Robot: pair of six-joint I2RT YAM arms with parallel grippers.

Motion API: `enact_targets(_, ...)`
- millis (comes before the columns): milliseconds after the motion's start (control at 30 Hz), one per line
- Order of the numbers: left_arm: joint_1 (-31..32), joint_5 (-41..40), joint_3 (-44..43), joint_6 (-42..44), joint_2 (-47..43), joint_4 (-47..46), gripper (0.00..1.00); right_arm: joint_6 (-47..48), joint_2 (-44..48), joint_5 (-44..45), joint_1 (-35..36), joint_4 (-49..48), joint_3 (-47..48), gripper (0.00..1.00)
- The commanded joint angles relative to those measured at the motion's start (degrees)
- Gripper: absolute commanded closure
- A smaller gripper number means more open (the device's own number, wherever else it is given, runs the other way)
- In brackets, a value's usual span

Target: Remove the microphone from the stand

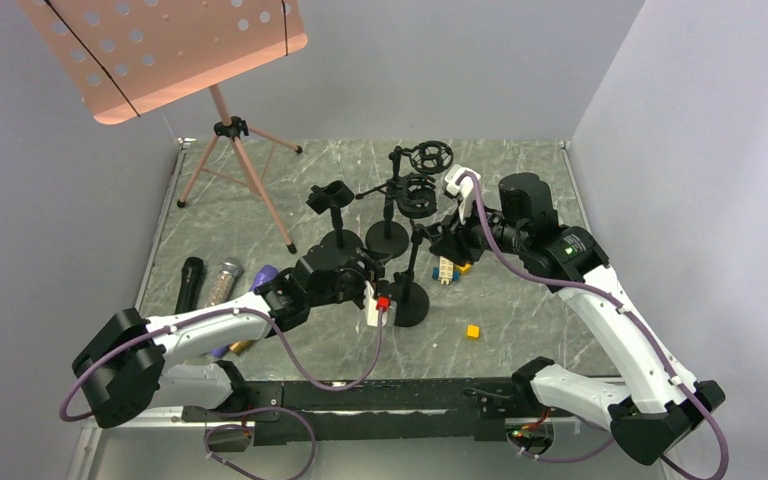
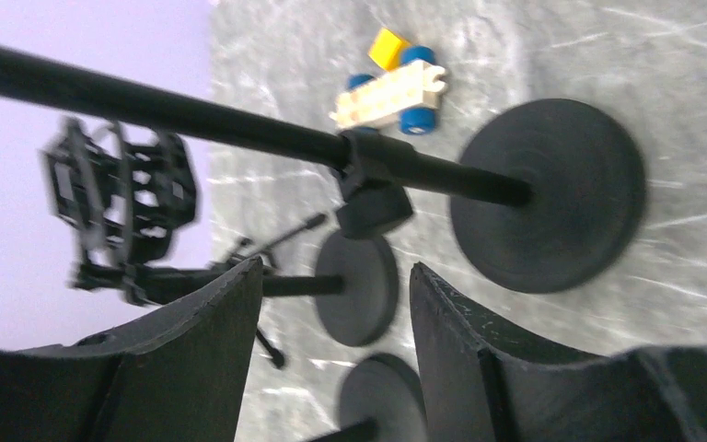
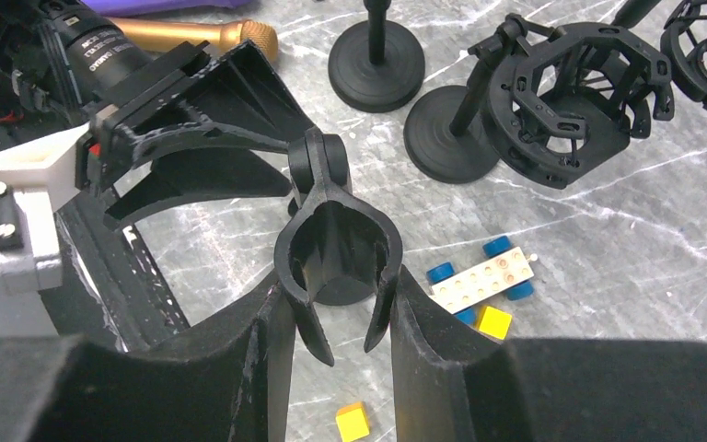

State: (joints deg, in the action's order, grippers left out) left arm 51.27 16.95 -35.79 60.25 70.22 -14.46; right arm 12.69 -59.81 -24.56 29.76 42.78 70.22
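The stand (image 1: 407, 300) has a round black base and a thin pole topped by an empty U-shaped clip (image 3: 336, 244). My right gripper (image 3: 338, 281) is shut on that clip, one finger on each side; in the top view the right gripper (image 1: 447, 243) reaches it from the right. The left gripper (image 2: 336, 272) is open with nothing between its fingers, just left of the pole (image 2: 239, 129); from above the left gripper (image 1: 372, 272) sits by the stand. A gold microphone (image 3: 202, 37) lies on the table under the left arm. Black (image 1: 190, 283), silver (image 1: 222, 282) and purple (image 1: 263, 277) microphones lie left of it.
Other black stands stand behind, one with two shock mounts (image 1: 418, 195) (image 1: 430, 157) and one with a clip (image 1: 332, 198). A pink music stand (image 1: 160, 50) rises at the back left. A white toy car (image 1: 447, 270) and a yellow block (image 1: 473, 331) lie near the stand.
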Motion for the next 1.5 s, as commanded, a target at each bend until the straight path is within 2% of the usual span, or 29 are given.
enact_targets(0, 0.95, 3.81, 1.33, 11.08, 0.29, -11.92, 0.37, -5.97, -1.05, -3.48, -0.36, 1.94, 1.45, 0.98)
enact_targets(167, 1.16, 6.77, 1.12, 14.11, 1.71, -10.06, 0.4, -7.9, -1.27, -5.23, -1.33, 1.18, 1.23, 0.98)
enact_targets(467, 2.2, 6.74, 1.26, 21.11, 5.07, -10.85, 0.46, -9.21, -2.15, -8.81, -2.05, 1.27, 1.01, 0.99)
enact_targets(567, 3.0, 5.97, 1.08, 20.3, 5.44, -11.09, 0.48, -9.58, -2.22, -9.09, -2.08, 1.08, 0.81, 0.99)
enact_targets(733, 5.04, -0.68, 0.8, 15.96, 6.77, -12.62, 0.56, -10.3, -2.24, -9.6, -2.07, 0.6, 0.76, 0.99)
enact_targets(800, 5.83, -3.63, -0.56, 13.71, 7.3, -10.35, 0.65, -10.48, -1.99, -9.93, -2.09, 0.46, 0.51, 0.99)
enact_targets(967, 6.48, -7.5, -1.92, 5.59, 6.36, -5.92, 0.76, -9.17, -0.27, -9.7, -2.12, 1.5, -0.81, 1.0)
enact_targets(1100, 6.08, -8.19, -4.57, -6.25, 3.6, -0.03, 0.85, -6.04, 1.84, -8.45, -2.1, 3.14, -1.13, 1.0)
enact_targets(1267, 3.14, 1.58, -7.16, -25.99, 0.02, 7.97, 0.99, -3.59, 3.37, -6.93, -2.01, 4.7, -1.43, 1.0)
enact_targets(1467, -2.43, 17.79, -7.01, -46.43, -0.16, 9.37, 1.0, -2.95, 3.91, -6.12, -2.0, 4.88, -1.62, 1.0)
